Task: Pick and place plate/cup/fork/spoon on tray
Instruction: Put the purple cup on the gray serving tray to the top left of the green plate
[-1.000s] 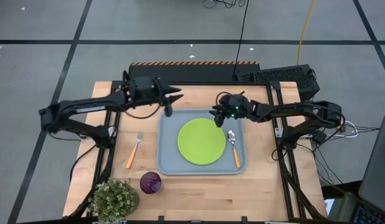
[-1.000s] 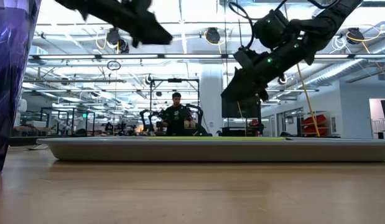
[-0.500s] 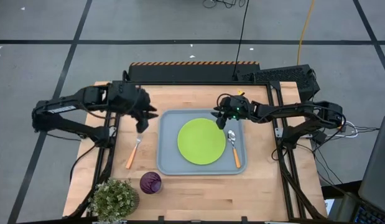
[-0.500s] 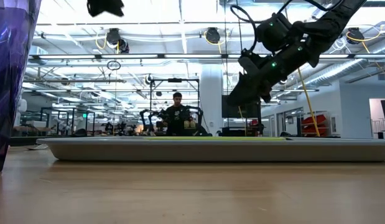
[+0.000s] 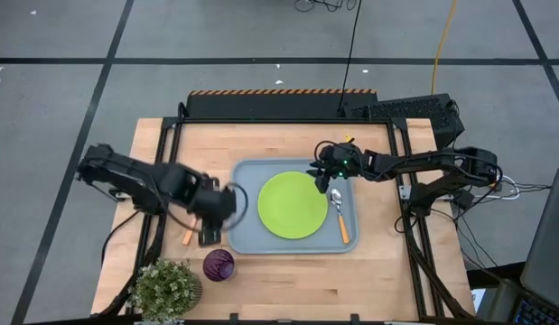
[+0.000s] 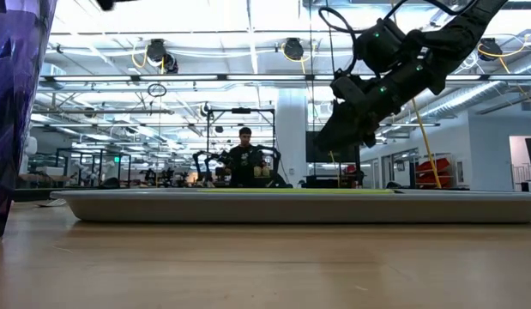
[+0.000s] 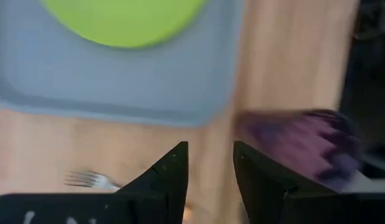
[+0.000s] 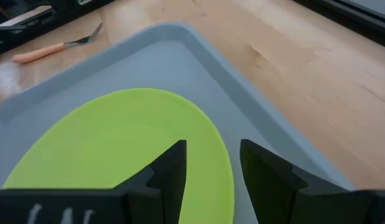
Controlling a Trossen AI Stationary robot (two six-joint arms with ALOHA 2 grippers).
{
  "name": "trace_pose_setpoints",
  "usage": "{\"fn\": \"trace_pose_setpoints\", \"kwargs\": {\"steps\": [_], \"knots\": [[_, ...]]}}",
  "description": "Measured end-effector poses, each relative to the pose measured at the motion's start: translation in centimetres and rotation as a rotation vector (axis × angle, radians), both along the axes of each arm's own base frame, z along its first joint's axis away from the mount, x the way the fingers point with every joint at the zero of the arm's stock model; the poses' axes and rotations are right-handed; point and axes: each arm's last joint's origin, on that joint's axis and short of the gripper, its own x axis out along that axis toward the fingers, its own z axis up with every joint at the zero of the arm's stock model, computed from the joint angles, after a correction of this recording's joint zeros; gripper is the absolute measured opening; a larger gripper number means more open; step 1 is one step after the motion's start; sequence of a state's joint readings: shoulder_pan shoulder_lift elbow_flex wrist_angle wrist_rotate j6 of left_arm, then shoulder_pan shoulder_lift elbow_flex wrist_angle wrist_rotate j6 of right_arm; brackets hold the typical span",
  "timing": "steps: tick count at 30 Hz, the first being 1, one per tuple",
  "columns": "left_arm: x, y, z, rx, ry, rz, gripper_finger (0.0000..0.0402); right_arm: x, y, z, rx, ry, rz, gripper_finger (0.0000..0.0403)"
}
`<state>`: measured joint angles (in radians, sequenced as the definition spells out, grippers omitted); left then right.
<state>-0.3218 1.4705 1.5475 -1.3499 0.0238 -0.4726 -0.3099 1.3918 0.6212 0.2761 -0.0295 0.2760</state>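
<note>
The lime-green plate lies flat on the grey-blue tray. The spoon lies on the tray to the right of the plate. The fork rests on the wood to the left of the tray, mostly under my left gripper. That gripper points down, open and empty; its wrist view shows the fork's tines and the purple cup beyond the fingers. The cup stands upright near the front edge. My right gripper hovers open over the tray's far right corner, above the plate's edge.
A small potted plant stands at the near left corner, close to the cup. Bare wood lies in front of the tray and to its right. In the low view a person shows in the room far behind the table.
My left gripper has swung from the table's far edge toward the near edge along the tray's left side, and has tipped from nearly level to pointing down. It now hangs over the fork, close to the cup. Nothing on the table has moved.
</note>
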Motion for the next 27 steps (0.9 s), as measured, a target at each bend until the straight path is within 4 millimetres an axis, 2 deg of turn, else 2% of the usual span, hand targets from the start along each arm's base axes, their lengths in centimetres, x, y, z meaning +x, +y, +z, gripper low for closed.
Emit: {"fn": "trace_pose_setpoints", "kwargs": {"steps": [4, 10, 15, 21, 27], "knots": [[0.7, -2.6, -0.1, -0.023, 0.084, 0.006, 0.0129, 0.0, 0.0, -0.1, 0.004, 0.006, -0.003, 0.0144], [1.4, -5.3, 1.0, -0.015, 0.168, 0.066, 0.0129, -0.1, 0.0, -0.2, 0.028, 0.02, -0.015, 0.0144], [2.2, -7.1, 0.0, 0.011, 0.22, 0.063, 0.0129, -0.1, 0.2, -0.3, 0.037, 0.022, -0.017, 0.0144], [3.1, -7.6, -2.0, 0.071, 0.268, 0.024, 0.0129, 0.1, 0.8, -0.2, 0.055, 0.003, -0.005, 0.0144], [3.0, -7.5, -3.2, 0.105, 0.302, -0.017, 0.0129, 0.5, 2.0, -0.1, 0.08, -0.007, 0.023, 0.0144]]}}
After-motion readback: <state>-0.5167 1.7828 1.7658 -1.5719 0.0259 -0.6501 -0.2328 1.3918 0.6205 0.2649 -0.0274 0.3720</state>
